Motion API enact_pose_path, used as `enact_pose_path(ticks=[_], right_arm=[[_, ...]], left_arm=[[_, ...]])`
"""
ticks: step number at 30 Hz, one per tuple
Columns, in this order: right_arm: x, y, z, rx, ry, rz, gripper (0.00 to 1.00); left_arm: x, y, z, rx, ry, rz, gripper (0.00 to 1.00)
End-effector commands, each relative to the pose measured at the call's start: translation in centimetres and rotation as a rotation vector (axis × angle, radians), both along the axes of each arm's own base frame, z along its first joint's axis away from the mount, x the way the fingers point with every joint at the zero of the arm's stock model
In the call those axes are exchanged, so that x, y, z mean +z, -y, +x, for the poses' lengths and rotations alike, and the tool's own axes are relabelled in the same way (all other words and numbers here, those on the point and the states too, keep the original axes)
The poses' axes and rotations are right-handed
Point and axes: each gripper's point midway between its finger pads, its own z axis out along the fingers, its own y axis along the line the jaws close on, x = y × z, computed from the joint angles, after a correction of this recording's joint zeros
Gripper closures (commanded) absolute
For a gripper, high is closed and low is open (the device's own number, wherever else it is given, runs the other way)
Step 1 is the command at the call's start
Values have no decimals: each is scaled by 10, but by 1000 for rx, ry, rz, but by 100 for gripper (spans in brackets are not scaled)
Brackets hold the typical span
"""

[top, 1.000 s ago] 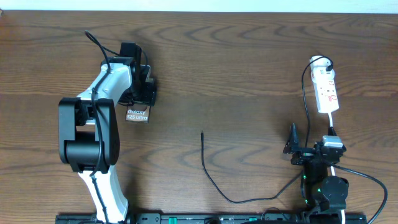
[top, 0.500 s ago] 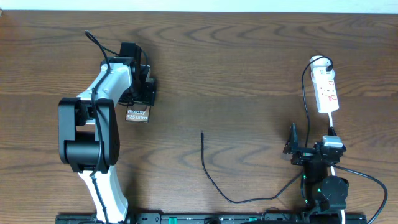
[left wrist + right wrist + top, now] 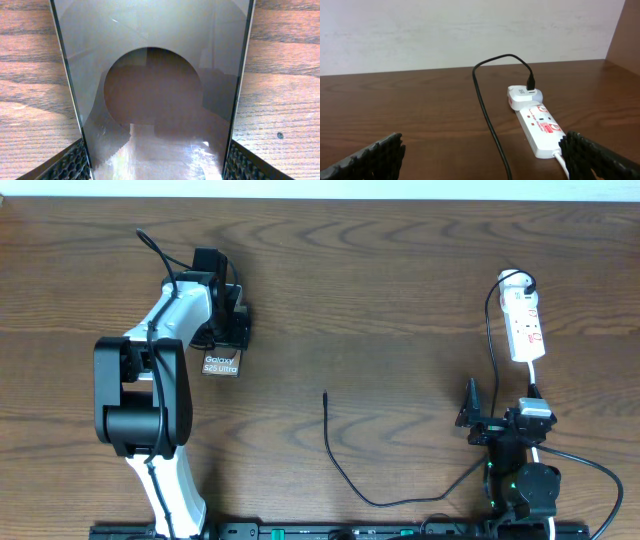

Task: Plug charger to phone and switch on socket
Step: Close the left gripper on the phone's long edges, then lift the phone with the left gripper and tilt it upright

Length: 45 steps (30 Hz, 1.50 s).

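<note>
The phone (image 3: 221, 364) lies on the wooden table at the left, its "Galaxy S25 Ultra" lettering showing below my left gripper (image 3: 232, 332). In the left wrist view the phone (image 3: 152, 85), with its large oval, fills the space between my fingers (image 3: 75, 162), and my left gripper (image 3: 160, 162) is shut on its two long edges. The charger cable's plug tip (image 3: 325, 394) lies free mid-table; the cable (image 3: 487, 120) runs to a white adapter (image 3: 522, 95) in the socket strip (image 3: 525, 320). My right gripper (image 3: 480, 420) is open and empty, short of the strip (image 3: 540, 127).
The charger cable loops along the front of the table (image 3: 400, 502) toward the right arm's base. The strip's white cord (image 3: 535, 380) runs down beside my right gripper. A pale wall (image 3: 470, 30) stands behind the table.
</note>
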Motion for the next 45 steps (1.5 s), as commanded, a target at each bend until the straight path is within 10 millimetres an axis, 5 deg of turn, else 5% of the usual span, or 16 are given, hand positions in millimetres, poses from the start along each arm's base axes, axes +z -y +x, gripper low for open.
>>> enact_pose_path(ticks=[1, 13, 19, 33, 45], right_arm=[[0, 1, 0, -8, 3, 11, 1], [0, 1, 0, -9, 3, 11, 1], [0, 1, 0, -8, 3, 11, 1], [0, 1, 0, -8, 3, 11, 1], [0, 1, 0, -8, 3, 11, 1]], left_arm=[[-16, -1, -11, -4, -55, 0, 33], [-16, -1, -11, -4, -55, 0, 55], [-16, -1, -11, -4, -54, 0, 92], [-6, 4, -5, -6, -27, -31, 92], [78, 5, 9, -5, 167, -41, 93]])
